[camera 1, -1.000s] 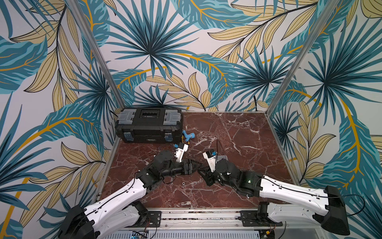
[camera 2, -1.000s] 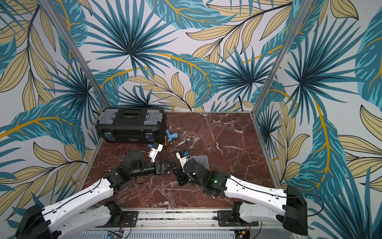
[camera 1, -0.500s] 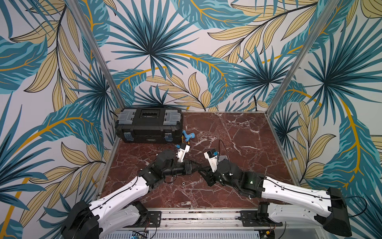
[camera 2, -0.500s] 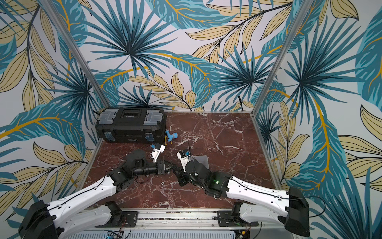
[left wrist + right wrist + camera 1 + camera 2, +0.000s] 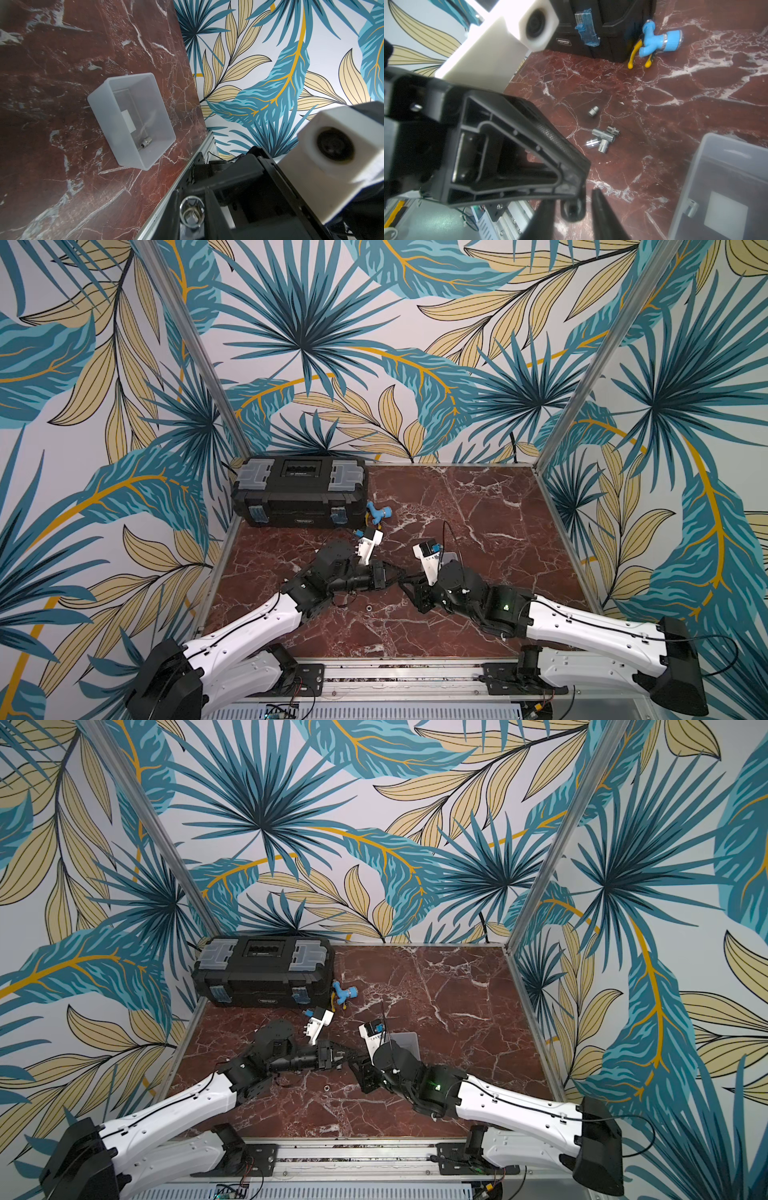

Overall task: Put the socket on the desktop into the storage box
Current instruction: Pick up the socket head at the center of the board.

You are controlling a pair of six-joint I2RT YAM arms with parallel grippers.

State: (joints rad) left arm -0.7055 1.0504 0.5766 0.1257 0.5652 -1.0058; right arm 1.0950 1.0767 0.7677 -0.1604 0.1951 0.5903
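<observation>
Your left hand (image 5: 392,575) clamps the shiny steel socket (image 5: 191,210); your right hand (image 5: 572,199) stands parted around it. Back the right off squarely before heading for the pale grey plastic storage box (image 5: 407,1041), two o'clock.

Toolbox (image 5: 299,489) at the back left of the desktop (image 5: 478,506), hose nozzle (image 5: 379,514) just right of its front corner. Storage box (image 5: 160,116) right of centre, a socket (image 5: 145,143) in it. Loose sockets (image 5: 604,139) lie between toolbox and storage box; single socket (image 5: 368,607) nearer the front.
</observation>
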